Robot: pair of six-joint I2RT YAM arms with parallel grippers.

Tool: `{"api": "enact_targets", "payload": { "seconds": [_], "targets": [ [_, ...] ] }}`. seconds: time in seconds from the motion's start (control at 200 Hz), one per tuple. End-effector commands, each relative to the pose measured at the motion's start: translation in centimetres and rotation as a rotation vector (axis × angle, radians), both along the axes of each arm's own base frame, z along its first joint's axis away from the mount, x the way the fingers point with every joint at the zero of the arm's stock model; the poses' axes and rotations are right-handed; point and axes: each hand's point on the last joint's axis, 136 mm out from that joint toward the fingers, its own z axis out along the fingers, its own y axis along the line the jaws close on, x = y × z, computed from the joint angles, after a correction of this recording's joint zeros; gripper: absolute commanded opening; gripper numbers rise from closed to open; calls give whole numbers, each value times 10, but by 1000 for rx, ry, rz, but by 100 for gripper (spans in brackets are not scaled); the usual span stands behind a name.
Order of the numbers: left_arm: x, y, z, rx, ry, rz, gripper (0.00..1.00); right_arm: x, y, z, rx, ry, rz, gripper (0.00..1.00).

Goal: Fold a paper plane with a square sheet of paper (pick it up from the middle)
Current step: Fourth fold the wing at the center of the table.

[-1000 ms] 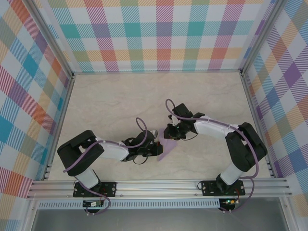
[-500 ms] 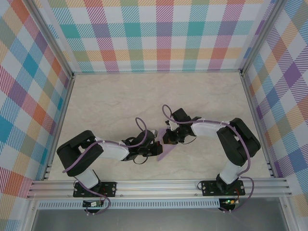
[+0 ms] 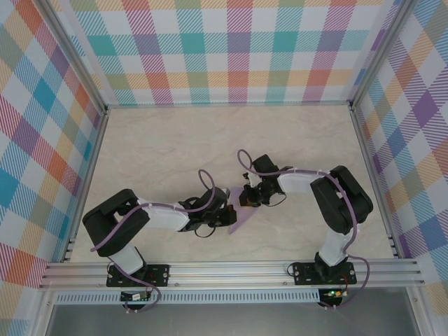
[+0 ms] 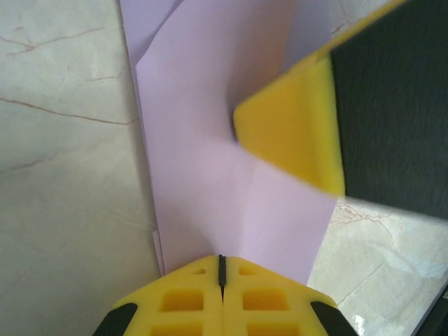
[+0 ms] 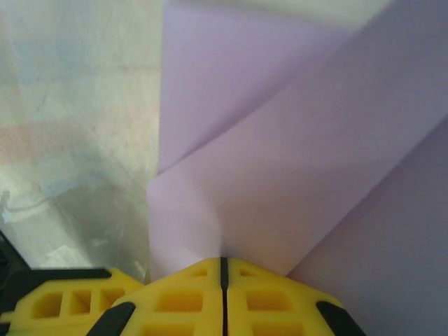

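Pinching the creased paper (image 4: pixel 210 175) between them near mid-counter (image 3: pixel 175 154), the left pincer (image 4: pixel 221 264) and right pincer (image 5: pixel 223 263), each pressed together on it, seem mid-fold; next, one flap likely needs drawing over squarely and flattening.

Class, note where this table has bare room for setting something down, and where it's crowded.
Bare: the far table half by the back wall. Crowded: the centre, where left arm and right arm meet at the lilac paper.
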Motion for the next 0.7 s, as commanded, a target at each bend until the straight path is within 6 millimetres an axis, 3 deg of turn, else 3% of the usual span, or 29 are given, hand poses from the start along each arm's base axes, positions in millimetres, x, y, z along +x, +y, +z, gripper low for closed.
{"api": "enact_targets", "payload": {
  "seconds": [0.0, 0.13, 0.275, 0.5, 0.695],
  "targets": [
    [-42, 52, -53, 247, 191, -18, 0, 46, -21, -4, -66, -88, -101, 7],
    [-42, 51, -53, 249, 190, -24, 0, 70, -30, 4, -60, -111, -153, 7],
    [-36, 47, -48, 252, 174, -26, 0, 78, -30, 32, -19, -164, -170, 8],
    [-30, 42, -45, 255, 157, -30, 0, 49, -19, 50, 111, -119, -149, 10],
    [-28, 41, -45, 258, 152, -30, 0, 18, -2, 35, 145, -36, -81, 10]
  ]
}}
